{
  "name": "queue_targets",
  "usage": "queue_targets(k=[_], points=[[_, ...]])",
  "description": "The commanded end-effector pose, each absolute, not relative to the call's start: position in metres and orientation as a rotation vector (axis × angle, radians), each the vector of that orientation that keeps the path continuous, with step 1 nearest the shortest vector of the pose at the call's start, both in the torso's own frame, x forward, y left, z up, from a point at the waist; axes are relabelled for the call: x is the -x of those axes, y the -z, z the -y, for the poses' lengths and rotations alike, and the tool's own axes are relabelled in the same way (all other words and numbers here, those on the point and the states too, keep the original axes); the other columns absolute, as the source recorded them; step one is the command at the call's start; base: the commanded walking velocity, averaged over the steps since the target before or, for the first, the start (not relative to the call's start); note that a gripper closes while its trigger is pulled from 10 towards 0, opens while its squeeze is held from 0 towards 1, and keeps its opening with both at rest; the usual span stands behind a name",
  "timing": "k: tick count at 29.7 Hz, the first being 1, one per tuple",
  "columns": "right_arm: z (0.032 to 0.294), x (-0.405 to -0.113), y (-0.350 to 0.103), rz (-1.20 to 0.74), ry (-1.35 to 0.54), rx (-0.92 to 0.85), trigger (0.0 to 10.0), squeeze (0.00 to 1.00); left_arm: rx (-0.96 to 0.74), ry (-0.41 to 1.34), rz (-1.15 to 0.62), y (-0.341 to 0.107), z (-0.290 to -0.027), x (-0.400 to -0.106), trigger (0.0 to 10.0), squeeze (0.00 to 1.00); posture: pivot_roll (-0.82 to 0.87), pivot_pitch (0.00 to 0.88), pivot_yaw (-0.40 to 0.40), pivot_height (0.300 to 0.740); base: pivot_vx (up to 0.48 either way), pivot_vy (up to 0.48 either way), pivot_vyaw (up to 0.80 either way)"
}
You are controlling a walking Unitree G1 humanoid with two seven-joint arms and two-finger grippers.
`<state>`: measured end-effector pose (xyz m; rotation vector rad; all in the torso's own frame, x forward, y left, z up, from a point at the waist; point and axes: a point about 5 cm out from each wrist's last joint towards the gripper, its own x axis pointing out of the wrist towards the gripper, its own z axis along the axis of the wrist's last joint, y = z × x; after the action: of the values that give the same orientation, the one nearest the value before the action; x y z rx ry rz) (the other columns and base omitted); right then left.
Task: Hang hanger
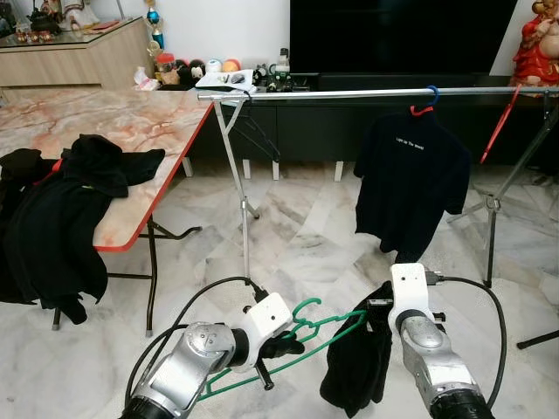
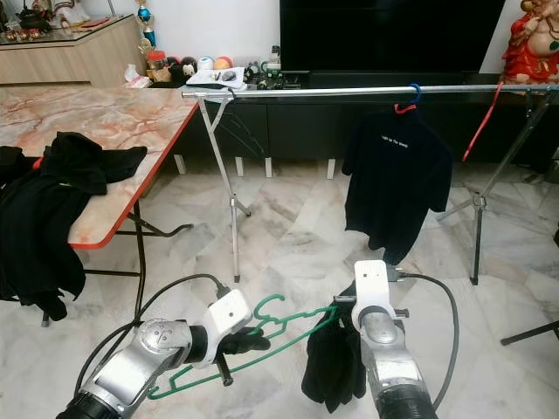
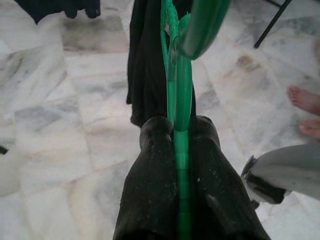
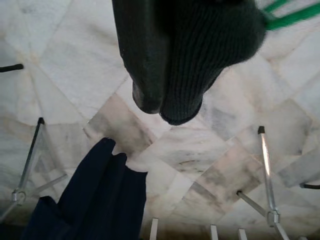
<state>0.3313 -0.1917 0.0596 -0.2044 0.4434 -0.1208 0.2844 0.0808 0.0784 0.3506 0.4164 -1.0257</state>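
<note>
Two grippers are held low in front of the clothes rail (image 1: pixel 367 92). A green hanger (image 1: pixel 301 336) is pinched between the pressed-together fingers of the left gripper (image 3: pixel 181 150), well below the rail. A black garment (image 1: pixel 358 362) draped on the hanger's far end is clamped by the right gripper (image 4: pixel 165 100). A dark T-shirt (image 1: pixel 410 179) is hung from the rail on a red hanger (image 1: pixel 422 109). Black clothes (image 1: pixel 61 201) are piled on the marble table (image 1: pixel 148 122) left of the rail.

Bright, even indoor light; head views sharp, with soft glare on the pale marble floor (image 1: pixel 306 227). Wrist views are softer: close black fingers (image 3: pixel 160 170) and green hanger (image 3: pixel 181 100) blurred, out of focus
</note>
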Motion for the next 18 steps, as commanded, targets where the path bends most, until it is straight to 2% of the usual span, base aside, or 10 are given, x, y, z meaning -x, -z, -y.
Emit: queue_targets(k=[1,18], points=[[0.1924,-0.3353,-0.0680,-0.407,0.129,0.224,10.0,0.00,-0.407,1.014,-0.424,-0.0775,-0.0839,-0.2860,10.0,0.00,0.06,0.041,0.050,0.740,0.000,0.000,0.00],[0.1842,-0.3356,-0.0663,-0.414,0.089,0.213,10.0,0.00,-0.431,0.980,-0.401,-0.0771,-0.0818,-0.2884,10.0,0.00,0.06,0.031,0.047,0.740,0.000,0.000,0.00]])
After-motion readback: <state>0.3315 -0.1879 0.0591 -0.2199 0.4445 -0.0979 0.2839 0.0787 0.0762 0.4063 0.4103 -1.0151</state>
